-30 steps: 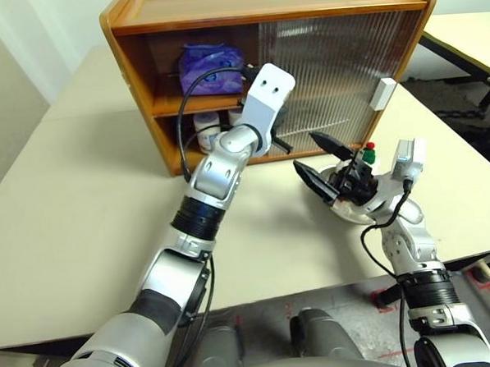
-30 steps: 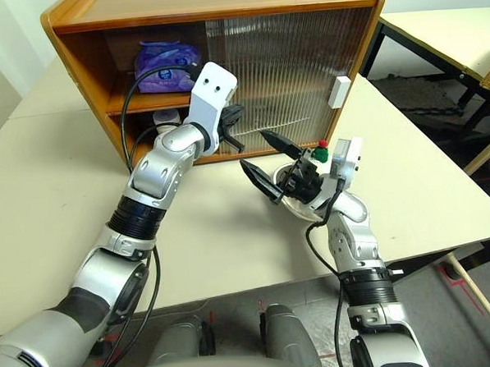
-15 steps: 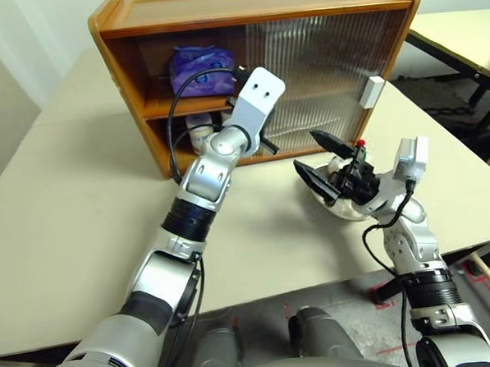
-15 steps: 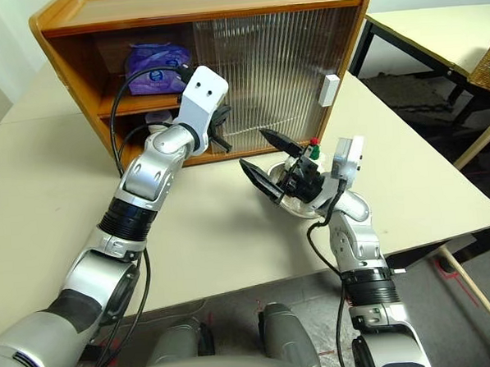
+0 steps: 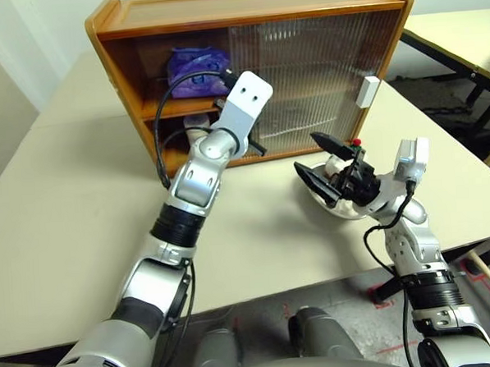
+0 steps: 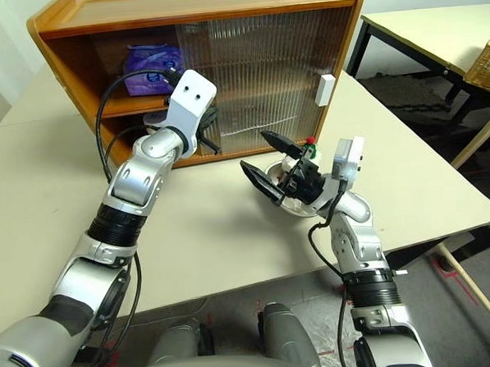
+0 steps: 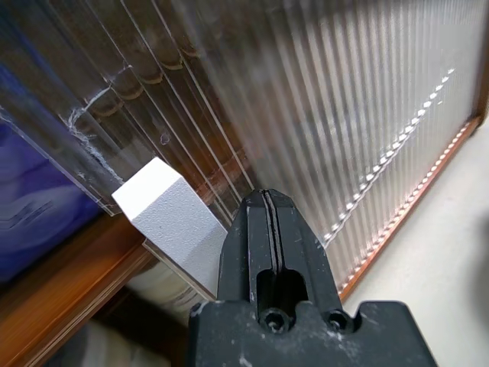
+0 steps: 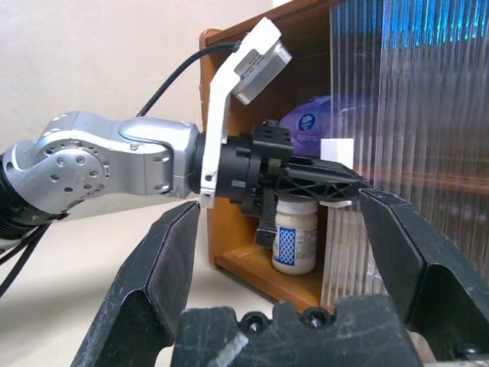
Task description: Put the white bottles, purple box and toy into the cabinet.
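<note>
1. Cabinet (image 5: 252, 10) standing at far side of table (image 5: 65, 209); left bay open, right bay covered by ribbed sliding doors (image 5: 305, 73). Landmark for all places below.
2. Left gripper (image 7: 267, 229) at cabinet front, fingers pressed together with nothing between them, tips against the white handle (image 7: 172, 222) on the edge of one sliding door. Judged step: pushing that door sideways by its handle.
3. Right gripper (image 5: 320, 165) in front of cabinet's right half, above a shallow metal dish (image 5: 345, 209); jaws spread wide, nothing held.
4. Purple box (image 5: 196, 64) already inside cabinet, upper shelf, left bay.
5. White bottles: one (image 8: 296, 235) inside cabinet, lower left bay, just behind left gripper. Second bottle not made out with certainty.
6. Toy (image 5: 355, 155) outside cabinet, close to right gripper at the dish; red pompom and green hat visible, rest hidden. Not yet stowed, so task judged incomplete.
7. Risks: closed fingertips sliding off the small handle, contact being a push rather than a grip; door jamming in its track if pushed at an angle; door edge or left gripper knocking the bottle in lower bay; door covering the bay the toy needs.
</note>
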`<state>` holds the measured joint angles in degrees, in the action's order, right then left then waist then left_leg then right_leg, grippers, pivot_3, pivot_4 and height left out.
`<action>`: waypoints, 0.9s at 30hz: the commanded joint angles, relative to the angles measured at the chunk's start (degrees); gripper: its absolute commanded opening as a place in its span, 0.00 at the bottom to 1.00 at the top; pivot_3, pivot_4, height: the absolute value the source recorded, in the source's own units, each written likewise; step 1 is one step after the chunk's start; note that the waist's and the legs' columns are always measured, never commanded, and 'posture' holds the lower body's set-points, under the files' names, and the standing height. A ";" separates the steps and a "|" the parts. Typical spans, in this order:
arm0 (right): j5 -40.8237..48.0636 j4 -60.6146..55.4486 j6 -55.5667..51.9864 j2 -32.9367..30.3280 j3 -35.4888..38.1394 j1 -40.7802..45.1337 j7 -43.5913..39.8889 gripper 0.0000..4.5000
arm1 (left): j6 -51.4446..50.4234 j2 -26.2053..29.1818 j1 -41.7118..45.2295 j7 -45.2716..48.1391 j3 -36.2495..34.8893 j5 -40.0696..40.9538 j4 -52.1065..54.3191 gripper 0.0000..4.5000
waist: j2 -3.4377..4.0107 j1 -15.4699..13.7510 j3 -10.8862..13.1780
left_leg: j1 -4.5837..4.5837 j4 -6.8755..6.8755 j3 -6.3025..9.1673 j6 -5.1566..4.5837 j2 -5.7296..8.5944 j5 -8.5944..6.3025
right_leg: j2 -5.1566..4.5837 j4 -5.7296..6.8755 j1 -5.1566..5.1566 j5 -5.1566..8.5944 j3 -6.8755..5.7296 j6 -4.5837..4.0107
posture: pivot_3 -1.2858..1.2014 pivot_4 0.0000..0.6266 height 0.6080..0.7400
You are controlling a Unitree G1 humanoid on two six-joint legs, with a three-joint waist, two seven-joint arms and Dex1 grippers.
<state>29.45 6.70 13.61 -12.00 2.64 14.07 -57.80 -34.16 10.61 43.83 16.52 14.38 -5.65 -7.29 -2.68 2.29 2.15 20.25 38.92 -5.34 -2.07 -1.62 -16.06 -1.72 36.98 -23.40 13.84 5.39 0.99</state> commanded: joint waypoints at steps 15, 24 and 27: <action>-1.55 1.22 0.04 -0.82 -0.45 0.82 -0.73 1.00 | -6.72 7.07 -6.49 -2.86 -6.51 -1.34 7.69 0.01 | 0.00 -0.24 0.00 | -0.04 0.00 0.02 0.03 -0.03 -0.01 | 0.04 0.06 -0.01 -0.05 0.02 -0.06 | 0.56 0.00 1.00; -3.29 3.70 2.09 -0.83 -0.09 2.14 0.16 1.00 | -7.69 9.85 -9.09 -2.65 -8.68 -0.97 10.05 0.01 | 0.00 -0.26 0.01 | -0.03 -0.01 0.01 0.13 -0.02 -0.07 | -0.02 0.05 -0.01 -0.05 -0.01 -0.07 | 0.57 0.00 1.00; -3.10 3.86 2.17 -0.82 -0.20 2.06 -0.04 1.00 | -8.17 10.48 -9.72 -2.52 -9.23 -0.93 10.93 0.01 | 0.00 -0.40 0.01 | -0.07 -0.01 0.03 0.12 -0.04 -0.07 | -0.03 0.06 -0.01 -0.05 -0.07 -0.08 | 0.57 0.00 1.00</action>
<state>26.68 9.68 14.92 -12.56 2.58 15.65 -57.52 -40.84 19.54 35.15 15.09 7.39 -5.66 3.83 -2.68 1.90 2.16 20.17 38.91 -5.31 -1.94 -1.66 -16.13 -1.77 37.03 -23.42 13.78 5.30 0.91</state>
